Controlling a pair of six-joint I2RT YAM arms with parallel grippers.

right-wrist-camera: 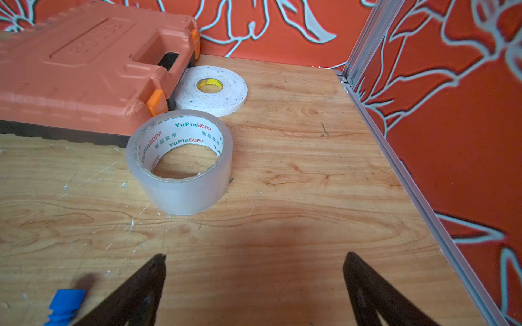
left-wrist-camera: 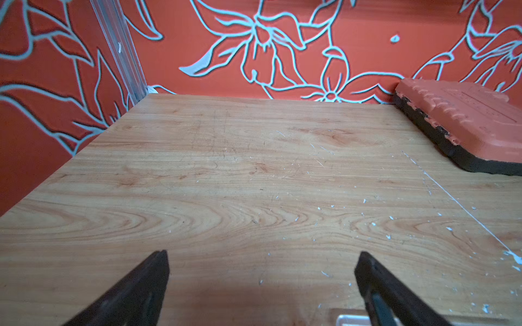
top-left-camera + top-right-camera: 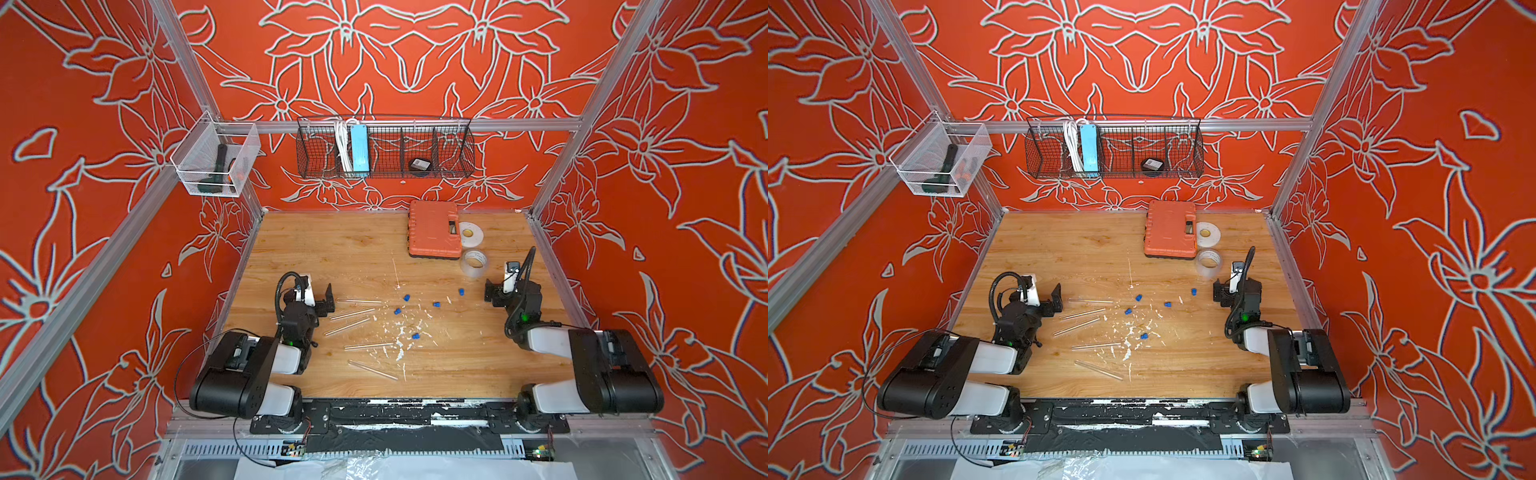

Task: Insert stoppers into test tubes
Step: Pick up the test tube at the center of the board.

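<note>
Several clear test tubes (image 3: pixel 359 300) (image 3: pixel 1082 313) lie flat on the wooden table, left of centre, each apart from the others. Several small blue stoppers (image 3: pixel 406 298) (image 3: pixel 1145 336) are scattered loose to their right among white paint flecks. My left gripper (image 3: pixel 321 300) (image 2: pixel 261 254) is open and empty, low over the table just left of the farthest tube, whose end (image 2: pixel 353 320) shows beside one finger. My right gripper (image 3: pixel 494 293) (image 1: pixel 254 255) is open and empty near the right edge. One stopper (image 1: pixel 66 304) lies just beside it.
An orange tool case (image 3: pixel 434 235) lies at the back right, with a white tape roll (image 3: pixel 471 232) and a clear tape roll (image 1: pixel 180 163) beside it. A black wire basket (image 3: pixel 384 147) and a white mesh basket (image 3: pixel 216 160) hang on the walls.
</note>
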